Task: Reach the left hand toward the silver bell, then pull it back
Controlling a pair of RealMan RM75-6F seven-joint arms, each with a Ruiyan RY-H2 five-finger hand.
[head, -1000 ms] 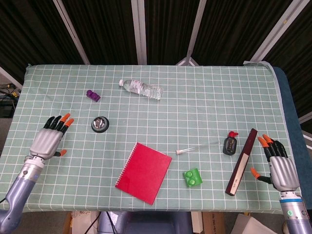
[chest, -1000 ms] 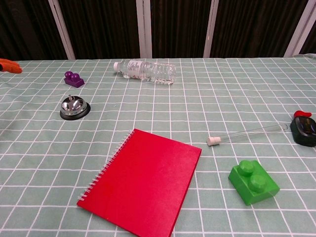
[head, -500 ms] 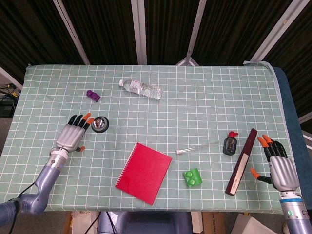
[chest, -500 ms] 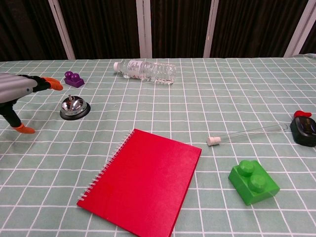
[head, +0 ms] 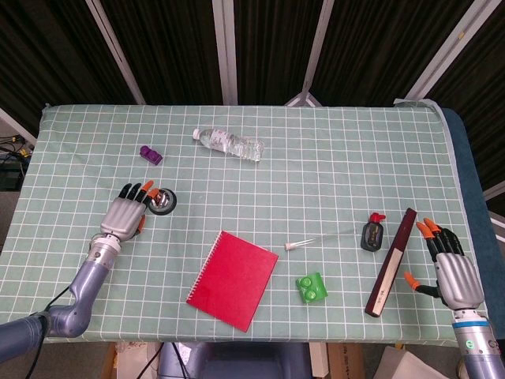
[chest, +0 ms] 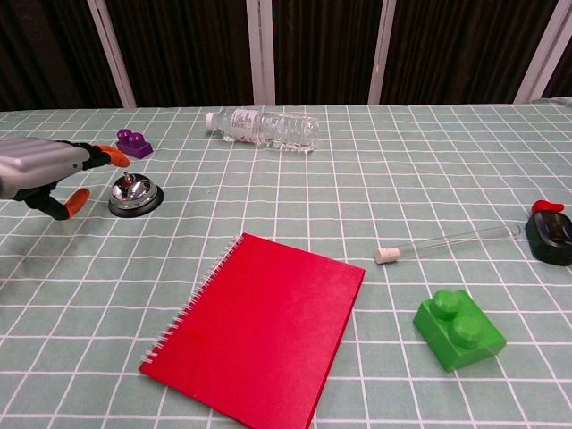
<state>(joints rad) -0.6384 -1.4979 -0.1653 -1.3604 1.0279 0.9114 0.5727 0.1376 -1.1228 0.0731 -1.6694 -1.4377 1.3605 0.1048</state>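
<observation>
The silver bell sits on its black base at the left of the green checked cloth. My left hand hovers just left of it, fingers partly closed, orange fingertips at the bell's near edge. It holds nothing. Whether the tips touch the bell is unclear. My right hand is held open above the cloth at the table's right edge, far from the bell, and is out of the chest view.
A purple block and a lying water bottle are behind the bell. A red notebook, green block, glass tube, small black bottle and dark stick lie to the right.
My left hand has moved right and forward across the cloth, from the table's left edge up to the bell. The right hand has stayed still.
</observation>
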